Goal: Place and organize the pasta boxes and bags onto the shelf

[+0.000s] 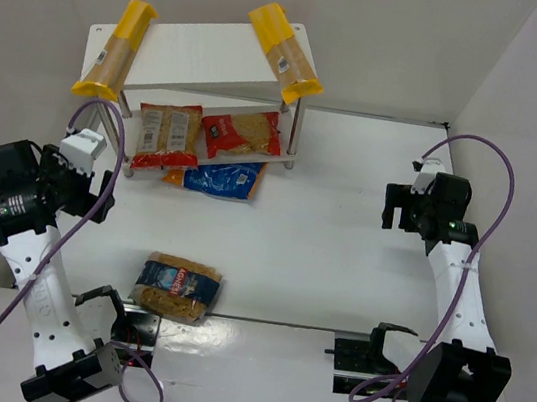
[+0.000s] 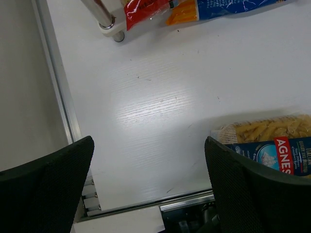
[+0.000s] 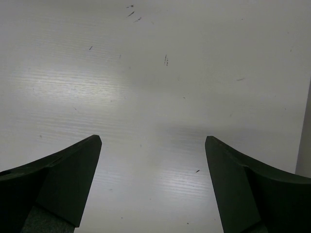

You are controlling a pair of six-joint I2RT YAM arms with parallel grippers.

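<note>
The white shelf [image 1: 209, 56] stands at the back left. Two yellow pasta boxes lie on its top board, one at the left [image 1: 116, 49] and one at the right [image 1: 284, 52]. Two red-trimmed bags [image 1: 168, 136] [image 1: 243, 134] lie on the lower board. The blue bag with an orange end [image 1: 219, 178] lies under the shelf. A clear bag with a blue label [image 1: 178, 287] lies on the table near the front, also in the left wrist view [image 2: 272, 145]. My left gripper [image 1: 90, 179] [image 2: 148, 167] is open and empty left of it. My right gripper [image 1: 396, 208] [image 3: 153, 165] is open and empty over bare table at the right.
White walls enclose the table at the left, back and right. A metal rail [image 2: 58, 87] runs along the table's left edge and another [image 2: 187, 201] along the front. A shelf leg [image 2: 104, 17] shows in the left wrist view.
</note>
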